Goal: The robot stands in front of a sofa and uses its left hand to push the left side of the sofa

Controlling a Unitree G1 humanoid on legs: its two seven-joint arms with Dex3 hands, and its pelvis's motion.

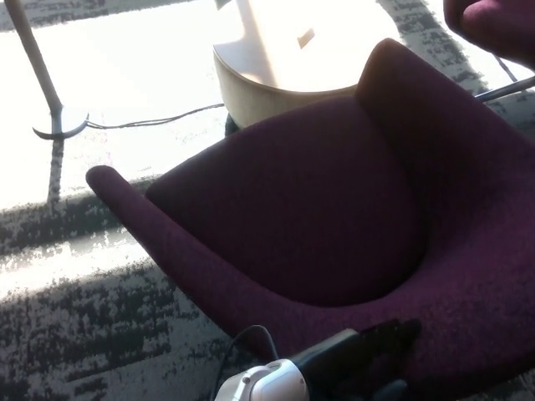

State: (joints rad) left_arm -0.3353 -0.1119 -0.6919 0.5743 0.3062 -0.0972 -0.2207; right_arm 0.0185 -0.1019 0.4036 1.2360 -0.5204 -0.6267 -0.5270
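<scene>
Fingers (393, 330) seemingly touching sofa (318, 209) back.

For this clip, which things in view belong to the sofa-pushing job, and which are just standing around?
Part of the job:
- purple sofa
- left robot hand, resting against the sofa's near edge

Just around:
- round beige table
- floor lamp base with its cable
- second purple seat at top right
- patterned carpet

Open carpet (92, 317) left of the sofa (334, 217); round table (284, 67), perhaps touching, behind it.
</scene>
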